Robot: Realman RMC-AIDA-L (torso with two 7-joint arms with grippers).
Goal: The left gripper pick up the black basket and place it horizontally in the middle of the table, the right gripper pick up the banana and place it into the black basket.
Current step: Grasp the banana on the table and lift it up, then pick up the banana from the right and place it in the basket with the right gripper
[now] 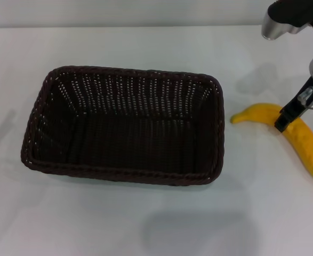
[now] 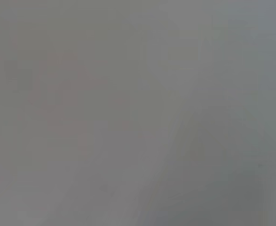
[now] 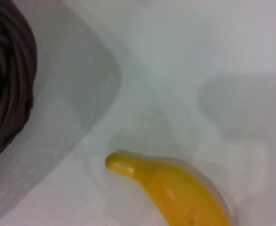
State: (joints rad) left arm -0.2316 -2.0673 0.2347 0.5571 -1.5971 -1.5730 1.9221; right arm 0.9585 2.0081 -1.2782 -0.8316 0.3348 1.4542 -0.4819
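Fingers of right gripper (image 1: 282, 124) over curved yellow banana (image 1: 296, 133).

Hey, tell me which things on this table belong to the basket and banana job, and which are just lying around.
Part of the job:
- black basket, empty, lying lengthwise mid-table
- banana, on the table to the basket's right, outside it
- right tool, down at the banana's middle

Just lying about:
- nothing else shows on the table; the left tool is out of view
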